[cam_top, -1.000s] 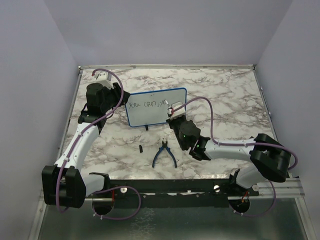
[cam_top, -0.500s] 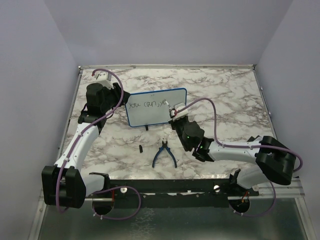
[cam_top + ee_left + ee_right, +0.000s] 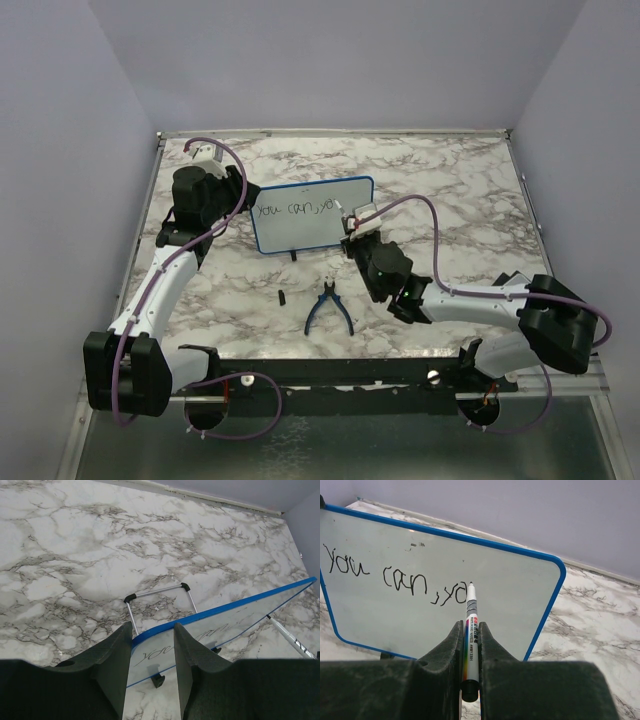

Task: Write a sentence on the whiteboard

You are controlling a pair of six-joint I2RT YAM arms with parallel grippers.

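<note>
The marble surface (image 3: 450, 190) carries the whiteboard (image 3: 300, 225), which stands upright left of the middle on its small black feet, its face toward the arms. In the left wrist view a wire stand (image 3: 160, 591) with black ends lies on the surface behind it.

The left gripper (image 3: 152, 630) is at the board's upper left corner. Its fingers are spread, and the blue frame and a strip of the white face run between them. Whether the pads actually press the board cannot be told.

The right gripper (image 3: 470, 625) is at the board's right part, in front of its face. Its fingers are pressed together on a marker (image 3: 471, 610), pinching the barrel near its back end. The marker points up and away from the wrist camera, and its tip meets the board just right of the last letter.

The sentence (image 3: 395, 577) so far reads "you can, yo", one line of thin black script across the upper half of the board, ending at the marker tip.

Blue-handled pliers (image 3: 328, 307) lie flat on the surface in front of the board, just left of the right arm's forearm and apart from the board. A small black piece (image 3: 283, 297) lies left of the pliers; what it is cannot be made out.
</note>
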